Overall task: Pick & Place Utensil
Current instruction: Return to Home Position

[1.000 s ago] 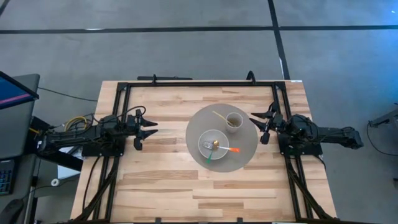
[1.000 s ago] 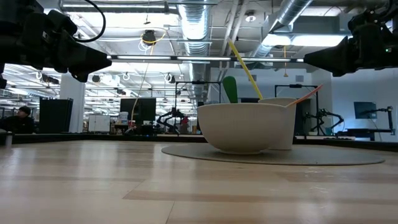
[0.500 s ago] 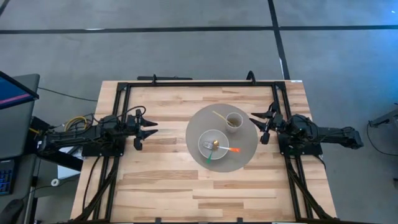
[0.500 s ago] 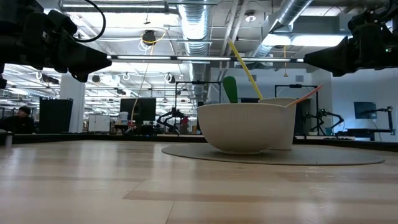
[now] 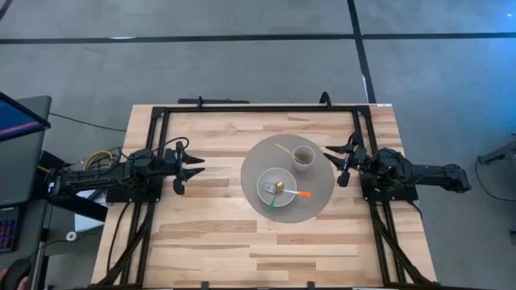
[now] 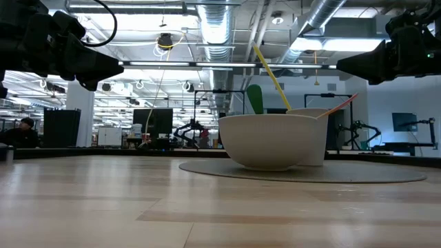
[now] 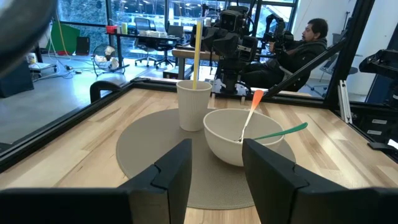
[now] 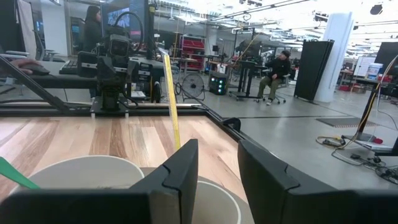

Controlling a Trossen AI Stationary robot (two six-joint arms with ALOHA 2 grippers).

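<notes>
Your left tool [image 5: 192, 171] and right tool [image 5: 334, 165] hang spread and empty, either side of the round grey mat [image 5: 256, 163]. The thin yellow straw [image 5: 285, 149] leans in the pale grey cup [image 5: 303, 156]; the orange fork [image 5: 301, 193] rests in the white bowl [image 5: 266, 184].

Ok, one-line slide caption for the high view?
Left gripper and right gripper flank the mat, which carries the bowl with fork and the cup with straw.
</notes>
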